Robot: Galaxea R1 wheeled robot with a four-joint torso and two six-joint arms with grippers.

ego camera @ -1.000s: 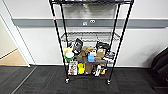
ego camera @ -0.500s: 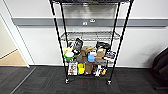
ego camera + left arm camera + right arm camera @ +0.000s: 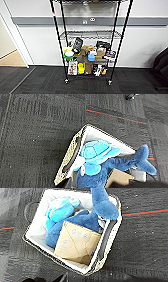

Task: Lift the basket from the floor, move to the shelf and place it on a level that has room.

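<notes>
Shelf (image 3: 88, 42) lower tiers crammed: boxes (image 3: 88, 51), bottles (image 3: 80, 68)

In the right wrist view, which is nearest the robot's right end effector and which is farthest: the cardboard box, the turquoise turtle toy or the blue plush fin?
The right end effector seems to sit at the basket rim.
1. cardboard box, on its side of the basket.
2. turquoise turtle toy, against the opposite wall.
3. blue plush fin, poking over the opposite rim, likely farthest.

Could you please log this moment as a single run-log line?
beige woven basket: holds blue plush toys, cardboard box | black wire rack: ahead, middle tier bare | dark carpet floor
</notes>
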